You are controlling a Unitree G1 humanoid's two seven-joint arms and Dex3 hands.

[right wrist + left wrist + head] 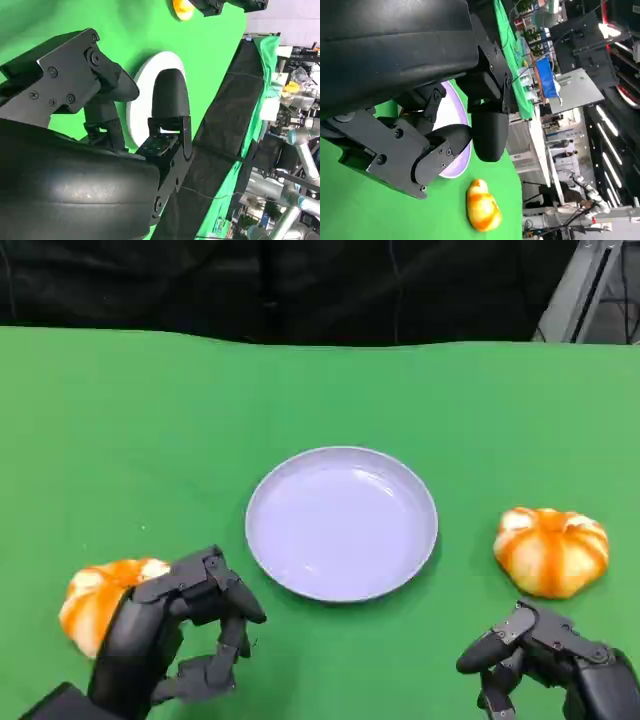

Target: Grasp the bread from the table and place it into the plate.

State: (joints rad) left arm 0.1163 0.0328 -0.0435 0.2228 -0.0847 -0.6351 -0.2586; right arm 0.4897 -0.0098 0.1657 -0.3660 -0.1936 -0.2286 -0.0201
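Note:
A pale lilac plate (340,522) lies bare in the middle of the green table. Two orange-and-white bread rolls rest on the cloth: one at the left (95,602), one at the right (552,550). My left hand (175,640) hovers just right of the left roll, fingers nearly closed and holding nothing. Just in front of the right roll is my right hand (550,658), fingers apart, with nothing in it. The left wrist view looks past the left hand (445,100) to the plate (459,117) and the right roll (482,205). The right wrist view shows the right hand (100,125), the plate (142,100) and the left roll (182,9).
Green cloth (150,420) covers the table to its far edge, with a black curtain (300,285) behind. A grey metal frame (590,290) stands at the back right. Open cloth surrounds the plate on all sides.

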